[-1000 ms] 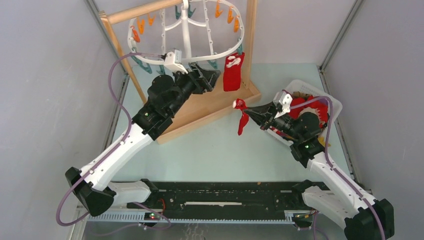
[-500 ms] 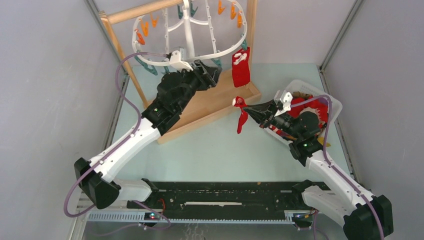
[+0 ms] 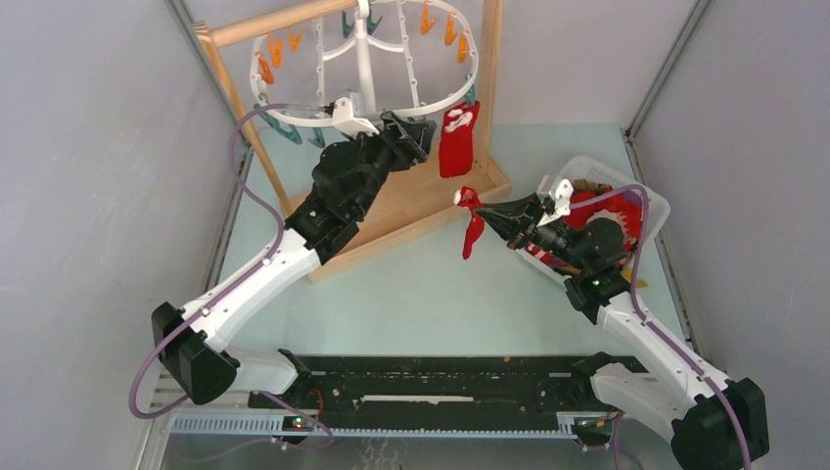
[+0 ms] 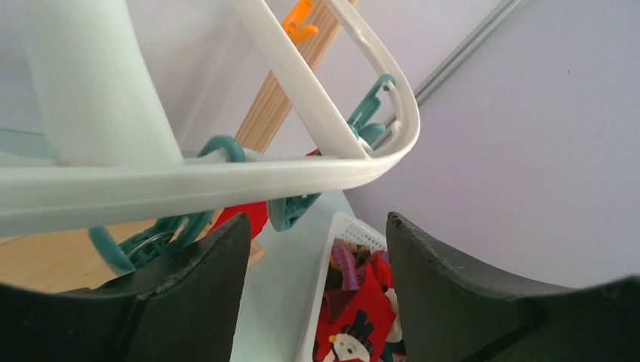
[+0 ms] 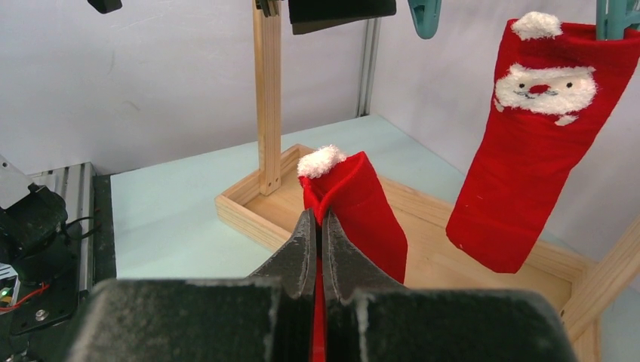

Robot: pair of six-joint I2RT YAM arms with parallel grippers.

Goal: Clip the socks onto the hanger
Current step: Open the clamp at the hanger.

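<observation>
The right tool [image 3: 486, 212] pinches a red sock [image 3: 473, 233], and a Santa sock [image 3: 456, 140] hangs on the hanger [image 3: 476, 61].

The right tool is clenched tight on the red sock, close to its fluffy white top. The sock hangs down over the green counter [image 3: 411, 294], just in front of the wooden stand [image 3: 391, 220]. Behind that arm sits a white basket [image 3: 658, 206] with more socks [image 4: 362, 302] in it. Farther back, the left tool [image 3: 421, 142] is up just under the near rim of the white hanger. Its fingers are spread apart and nothing is between them. The Santa sock is held by a teal clip [image 5: 615, 19] at the right side of the rim. It hangs over the stand's tray, apart from the sock in the right tool.
</observation>
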